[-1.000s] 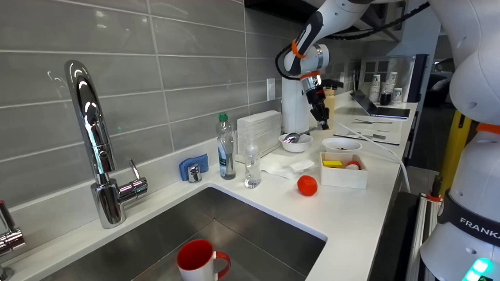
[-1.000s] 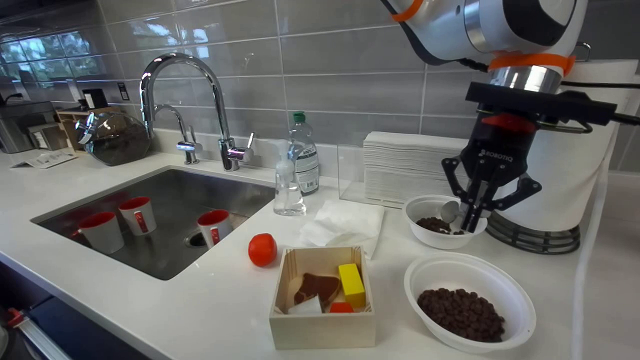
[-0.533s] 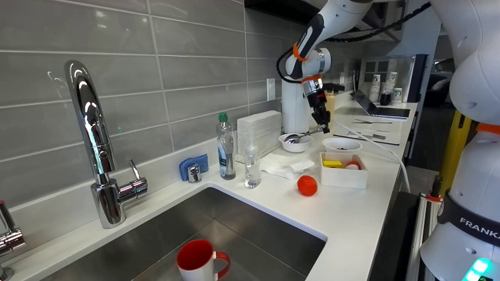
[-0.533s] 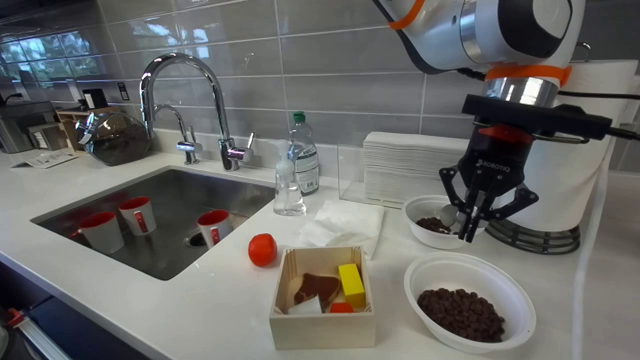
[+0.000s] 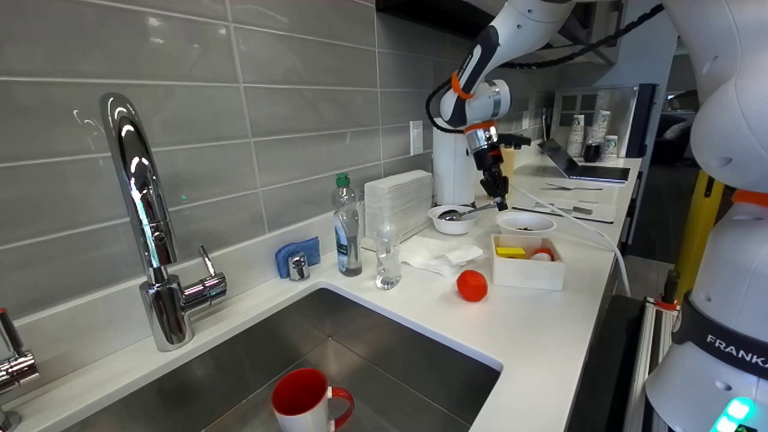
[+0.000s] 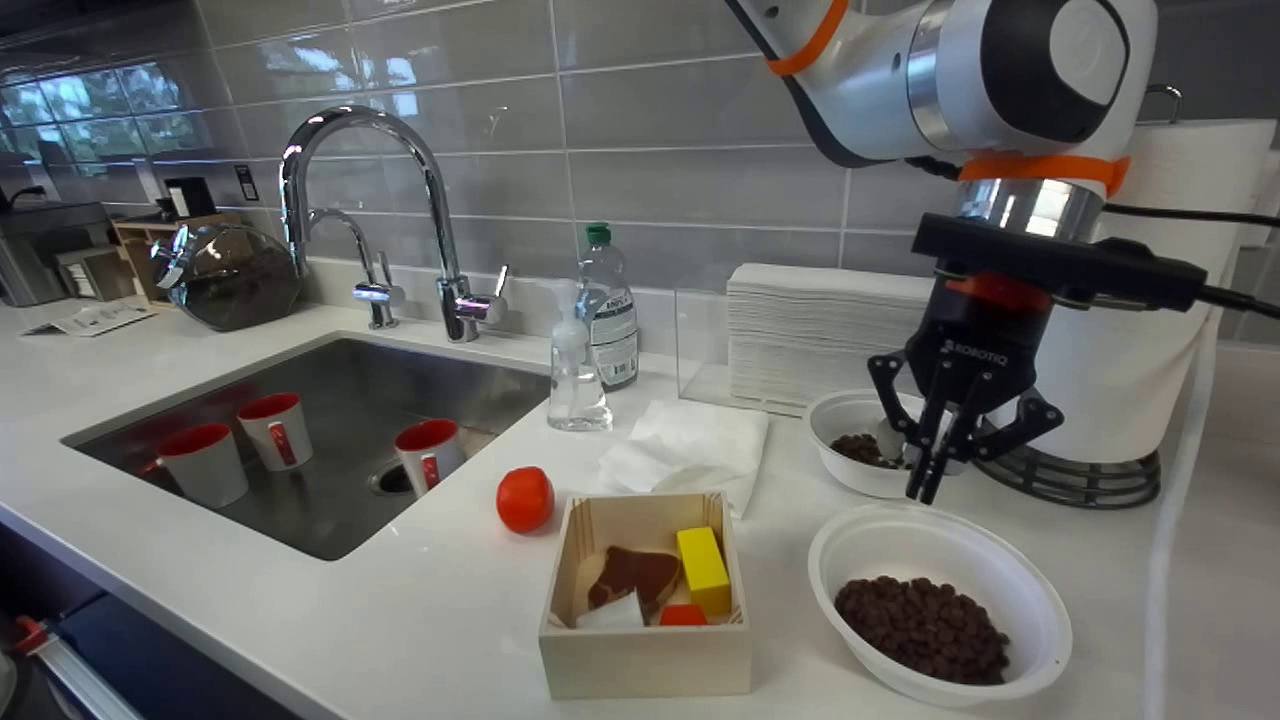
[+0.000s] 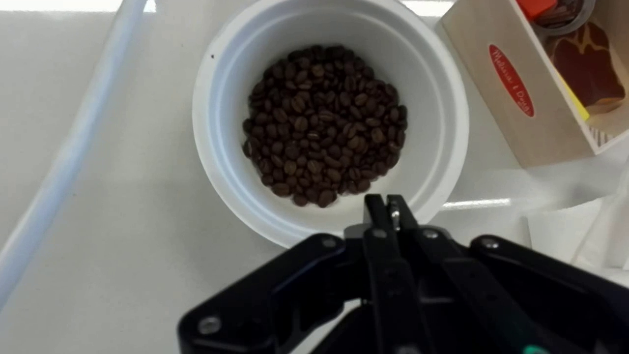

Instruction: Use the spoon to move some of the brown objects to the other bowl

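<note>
A silver metal spoon (image 5: 453,215) rests its head in the smaller white bowl (image 6: 850,474), beside a small pile of brown beans (image 6: 860,449). The spoon head (image 6: 888,440) is partly hidden by the gripper. My gripper (image 6: 926,484) is shut on the spoon's handle, between the two bowls; it also shows in an exterior view (image 5: 500,204). In the wrist view the fingertips (image 7: 385,199) appear over the edge of the larger white bowl (image 7: 452,123), with a sliver of the handle between them. Many brown beans (image 7: 324,128) lie in that larger bowl.
A wooden box (image 6: 645,660) with toy food stands beside the larger bowl. A red tomato (image 6: 525,499), napkins (image 6: 690,455) and bottles (image 6: 575,380) lie toward the sink (image 6: 340,440). A paper towel roll (image 6: 1090,390) stands behind the gripper. A white cable (image 7: 64,147) crosses the counter.
My gripper has moved down and toward the larger bowl. The spoon's handle has dropped to a flatter angle, and its head has sunk slightly in the smaller bowl.
</note>
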{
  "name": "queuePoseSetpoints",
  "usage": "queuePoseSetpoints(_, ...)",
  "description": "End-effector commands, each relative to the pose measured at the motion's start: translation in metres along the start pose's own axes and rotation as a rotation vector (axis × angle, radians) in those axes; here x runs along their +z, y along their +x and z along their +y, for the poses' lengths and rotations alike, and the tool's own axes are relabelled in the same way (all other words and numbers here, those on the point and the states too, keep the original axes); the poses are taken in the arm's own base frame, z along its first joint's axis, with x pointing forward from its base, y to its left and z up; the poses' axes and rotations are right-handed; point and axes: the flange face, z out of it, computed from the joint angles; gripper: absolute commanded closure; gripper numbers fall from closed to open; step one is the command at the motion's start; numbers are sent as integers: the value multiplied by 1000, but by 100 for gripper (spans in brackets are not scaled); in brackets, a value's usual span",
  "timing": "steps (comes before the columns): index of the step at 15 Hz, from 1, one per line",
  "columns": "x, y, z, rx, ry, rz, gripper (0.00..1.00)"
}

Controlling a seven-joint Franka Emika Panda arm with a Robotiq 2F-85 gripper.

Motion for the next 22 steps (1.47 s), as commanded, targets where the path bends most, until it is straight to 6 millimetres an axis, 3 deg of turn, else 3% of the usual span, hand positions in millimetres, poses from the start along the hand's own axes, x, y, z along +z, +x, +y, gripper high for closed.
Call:
queuePoseSetpoints(1, 1, -4, -9, -39, -1, 7, 99)
queuePoseSetpoints(12, 0, 3, -33, -141, -89, -109, 99)
queuePoseSetpoints(22, 12, -5, -50, -268, 55, -283, 99)
